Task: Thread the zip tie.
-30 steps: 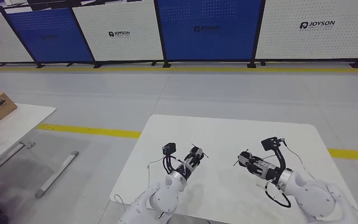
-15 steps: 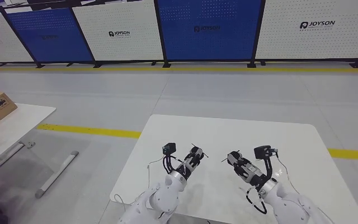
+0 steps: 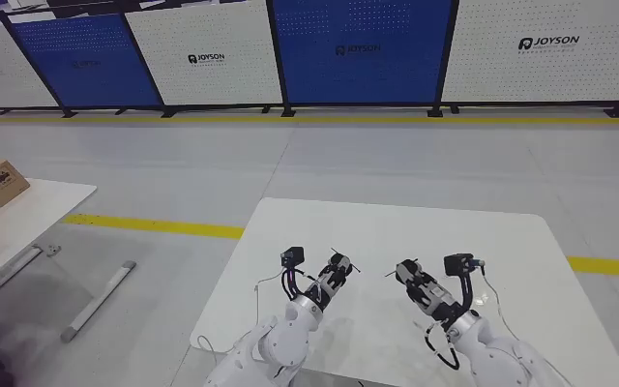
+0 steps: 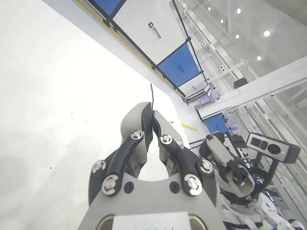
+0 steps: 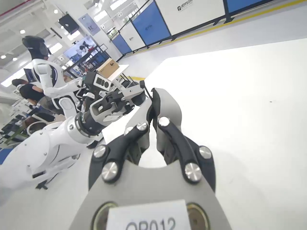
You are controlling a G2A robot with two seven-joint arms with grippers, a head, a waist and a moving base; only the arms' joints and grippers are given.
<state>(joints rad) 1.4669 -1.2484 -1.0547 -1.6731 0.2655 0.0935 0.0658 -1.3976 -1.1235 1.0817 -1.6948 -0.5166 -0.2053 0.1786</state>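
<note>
On the white table (image 3: 406, 223) my two grippers face each other a short gap apart. The left gripper (image 3: 340, 263) (image 4: 152, 112) is shut on a thin black zip tie strip (image 4: 151, 94), whose tip sticks out past the fingertips. My right gripper (image 3: 401, 271) (image 5: 153, 96) is shut on another black zip tie end (image 5: 148, 92); this one finishes in a small square head (image 5: 142, 83). In the right wrist view that head lies close to the left gripper (image 5: 134, 90). Whether both ends belong to one tie I cannot tell.
The table's bare white top stretches away from both grippers to its far edge. A second table with a cardboard box (image 3: 10, 182) stands far off to the left across the floor. Blue and white panels (image 3: 358, 48) line the back.
The right arm has swung left towards the left gripper, narrowing the gap, then eased back slightly. The left arm has held still.
</note>
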